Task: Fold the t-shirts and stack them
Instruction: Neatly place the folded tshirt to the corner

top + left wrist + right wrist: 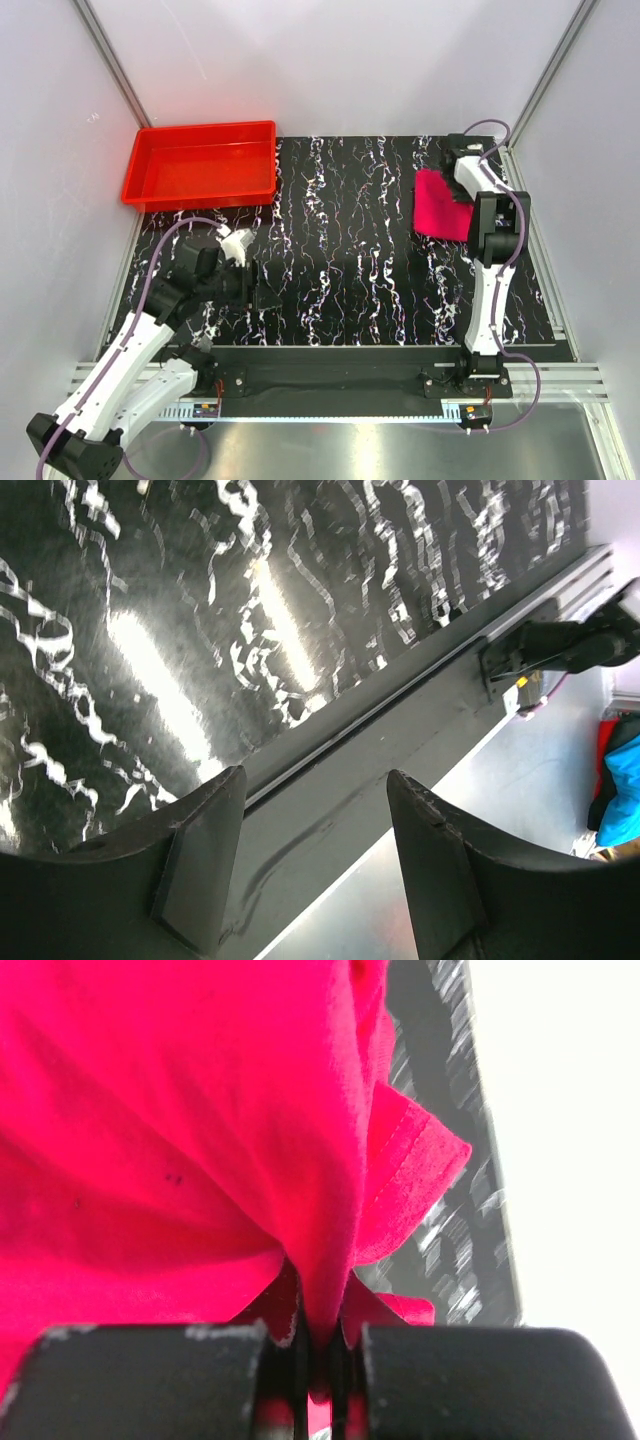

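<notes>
The red tray (205,129) sits at ten o'clock. The t-shirt (438,208) lies outside it at two o'clock, a fold pinched by the right gripper (318,1338). The left gripper (315,830) has its fingers spread.

Right hand (318,1348) clamped tight (far forward); left hand (313,815) spread wide, hovering well up.

Bare mat (350,260) mid-table; red tray (200,165) far left; t-shirt (440,205) far right
</notes>
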{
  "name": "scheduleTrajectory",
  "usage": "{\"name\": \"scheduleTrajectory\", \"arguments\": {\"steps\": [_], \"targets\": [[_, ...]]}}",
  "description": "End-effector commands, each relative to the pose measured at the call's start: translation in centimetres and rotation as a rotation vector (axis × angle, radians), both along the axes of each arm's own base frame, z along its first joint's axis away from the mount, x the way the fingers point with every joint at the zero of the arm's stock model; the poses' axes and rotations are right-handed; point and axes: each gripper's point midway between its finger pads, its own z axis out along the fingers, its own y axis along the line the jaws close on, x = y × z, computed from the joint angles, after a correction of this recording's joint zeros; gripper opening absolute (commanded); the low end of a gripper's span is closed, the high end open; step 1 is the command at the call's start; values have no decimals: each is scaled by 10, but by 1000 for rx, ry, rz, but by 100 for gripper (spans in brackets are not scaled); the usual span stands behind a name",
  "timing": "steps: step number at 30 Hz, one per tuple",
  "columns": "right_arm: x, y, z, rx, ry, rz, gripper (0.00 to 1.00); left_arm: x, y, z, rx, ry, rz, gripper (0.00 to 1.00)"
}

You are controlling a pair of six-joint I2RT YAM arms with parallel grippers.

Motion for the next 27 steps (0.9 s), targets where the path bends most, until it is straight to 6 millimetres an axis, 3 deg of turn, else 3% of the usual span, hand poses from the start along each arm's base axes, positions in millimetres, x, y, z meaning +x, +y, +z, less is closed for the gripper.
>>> {"name": "scheduleTrajectory", "arguments": {"steps": [1, 4, 7, 10, 11, 12, 18, 22, 27], "targets": [[39, -49, 27, -198, -42, 44, 0, 5, 2, 4, 0, -37, 12, 63], [63, -78, 32, -268, -60, 67, 0, 11, 0, 14, -13, -79, -3, 64], [88, -97, 36, -306, -79, 131, 0, 13, -2, 9, -3, -62, -12, 63], [117, -101, 35, -302, -146, 163, 0, 13, -3, 7, -9, -49, -20, 63], [117, -105, 16, -288, -113, 157, 0, 13, -3, 5, -7, -42, -19, 63], [131, -103, 31, -275, -170, 163, 0, 15, -3, 3, 1, -29, -18, 63], [160, -101, 17, -221, -256, 166, 0, 21, -1, -3, 49, 4, -22, 63], [165, -94, 6, -163, -292, 145, 0, 30, -3, -3, 66, 13, -27, 63], [169, -91, 17, -139, -338, 118, 0, 37, -10, -2, 36, 19, -25, 63]]}}
